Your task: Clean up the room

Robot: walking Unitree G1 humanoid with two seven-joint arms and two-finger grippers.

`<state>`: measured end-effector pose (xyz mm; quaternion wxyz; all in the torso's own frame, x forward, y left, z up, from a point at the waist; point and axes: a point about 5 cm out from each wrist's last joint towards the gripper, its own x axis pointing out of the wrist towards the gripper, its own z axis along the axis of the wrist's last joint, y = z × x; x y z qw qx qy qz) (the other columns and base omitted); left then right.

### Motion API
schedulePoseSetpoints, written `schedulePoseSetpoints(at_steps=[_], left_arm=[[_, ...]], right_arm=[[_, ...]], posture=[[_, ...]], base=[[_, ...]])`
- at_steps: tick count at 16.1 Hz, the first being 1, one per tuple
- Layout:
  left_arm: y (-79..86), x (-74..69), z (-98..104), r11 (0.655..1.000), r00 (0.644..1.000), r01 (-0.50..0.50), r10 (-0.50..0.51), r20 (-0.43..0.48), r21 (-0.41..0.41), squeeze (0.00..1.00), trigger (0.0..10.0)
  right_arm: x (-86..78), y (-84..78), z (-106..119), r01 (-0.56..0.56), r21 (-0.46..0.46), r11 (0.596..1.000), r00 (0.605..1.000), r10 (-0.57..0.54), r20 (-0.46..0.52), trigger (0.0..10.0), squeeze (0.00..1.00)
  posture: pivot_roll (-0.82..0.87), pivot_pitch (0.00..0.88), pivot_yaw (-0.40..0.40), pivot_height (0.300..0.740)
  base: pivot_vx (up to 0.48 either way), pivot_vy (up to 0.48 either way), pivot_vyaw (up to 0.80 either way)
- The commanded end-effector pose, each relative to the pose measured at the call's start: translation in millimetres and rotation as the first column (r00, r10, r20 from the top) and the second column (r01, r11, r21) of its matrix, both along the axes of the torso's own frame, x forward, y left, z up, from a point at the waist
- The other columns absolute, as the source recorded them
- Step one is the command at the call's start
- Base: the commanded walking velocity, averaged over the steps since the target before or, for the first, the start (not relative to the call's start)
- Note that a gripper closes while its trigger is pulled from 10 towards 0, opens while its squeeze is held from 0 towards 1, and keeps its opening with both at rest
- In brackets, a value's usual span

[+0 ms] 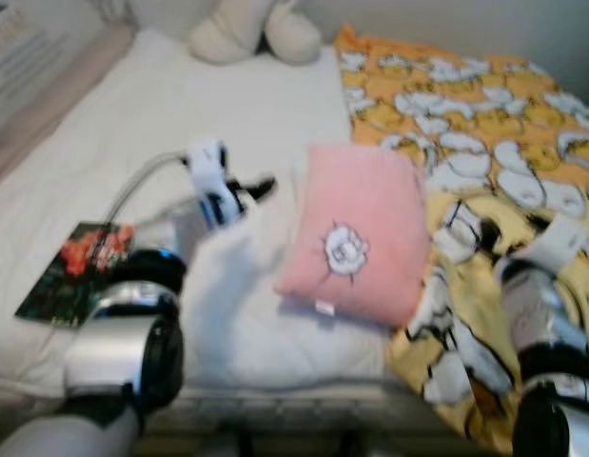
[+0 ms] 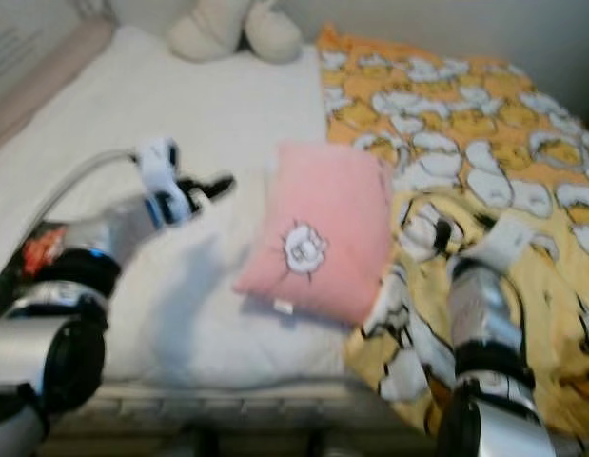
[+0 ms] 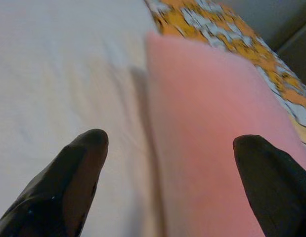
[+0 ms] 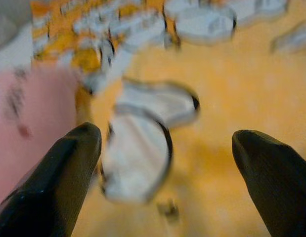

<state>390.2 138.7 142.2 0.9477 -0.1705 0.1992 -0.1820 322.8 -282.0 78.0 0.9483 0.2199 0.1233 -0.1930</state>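
Observation:
A pink square pillow [image 1: 359,231] with a white cartoon patch lies on the white bed [image 1: 208,105], half over the edge of a yellow duck-print blanket [image 1: 503,143]. My left gripper [image 1: 259,188] hovers just left of the pillow's upper left side; in the left wrist view its fingers [image 3: 73,173] stand wide apart, open, with the pillow [image 3: 212,148] and sheet between them. My right gripper [image 4: 165,177] is open over the yellow blanket [image 4: 232,128], just right of the pillow, holding nothing.
A dark book with red flowers [image 1: 75,269] lies on the bed's left near edge. A cream plush toy [image 1: 256,29] sits at the head of the bed by the wall. The bed's front edge [image 1: 275,400] runs close below.

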Motion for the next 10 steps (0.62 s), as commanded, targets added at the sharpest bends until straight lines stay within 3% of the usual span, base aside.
schedulePoseSetpoints(at_steps=[1, 6, 8, 10], left_arm=[[-7.0, 8.5, 20.8, 0.999, 0.998, 0.008, -0.006, 0.061, -0.036, 0.00, 10.0], [-25.3, 12.5, 27.9, 0.997, 0.996, 0.068, -0.066, 0.066, -0.025, 0.00, 10.0], [-39.6, 8.5, 18.0, 0.990, 0.990, 0.137, -0.138, 0.029, 0.028, 0.00, 10.0], [-43.6, 4.4, 8.6, 0.983, 0.984, 0.176, -0.176, 0.000, 0.058, 0.00, 10.0]], right_arm=[[5.6, -8.4, 13.0, -0.007, 0.000, 1.000, 0.999, 0.007, 0.051, 10.0, 0.00], [28.6, 5.9, 35.8, -0.120, 0.026, 0.992, 0.982, 0.115, 0.148, 10.0, 0.00], [43.6, 26.1, 47.1, -0.200, 0.068, 0.977, 0.963, 0.183, 0.199, 10.0, 0.00], [50.0, 52.6, 39.7, -0.289, 0.164, 0.943, 0.947, 0.256, 0.196, 10.0, 0.00]], posture=[[-0.10, 0.061, -0.031, 0.697], [-0.15, 0.136, -0.034, 0.697], [-0.16, 0.151, -0.025, 0.697], [-0.14, 0.167, -0.023, 0.697]], base=[[0.000, 0.000, 0.00], [0.000, 0.000, 0.00], [0.000, 0.000, 0.00], [0.000, 0.000, 0.00]])
